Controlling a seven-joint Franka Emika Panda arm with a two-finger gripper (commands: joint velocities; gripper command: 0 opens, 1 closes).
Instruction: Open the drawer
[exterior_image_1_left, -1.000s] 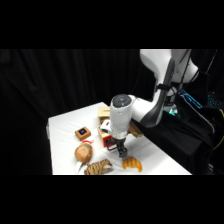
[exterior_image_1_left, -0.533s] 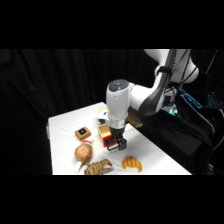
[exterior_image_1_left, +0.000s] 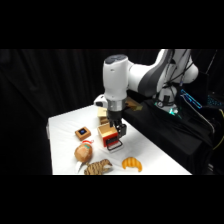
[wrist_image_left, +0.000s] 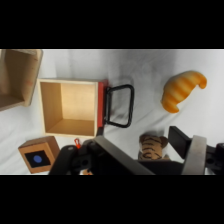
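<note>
The drawer (wrist_image_left: 68, 107) is sitting pulled out on the white table (exterior_image_1_left: 65, 135), open top facing up so you're looking straight into the empty wooden box in the wrist view. Its red front has the dark wire handle (wrist_image_left: 120, 105) fixed to it, sticking out. Just beside the drawer's back end there's a tan wooden casing (wrist_image_left: 17, 77). The jaws (exterior_image_1_left: 118, 131) are hanging right over the drawer in the side view, but I honestly can't tell if they're spread or closed. A croissant (wrist_image_left: 183, 90) is lying well apart from the handle, a small brown block with a blue dot on top (wrist_image_left: 37, 154) is sitting near the drawer's corner, and a striped toy tiger (wrist_image_left: 152, 146) is peeking out by the linkage.
</note>
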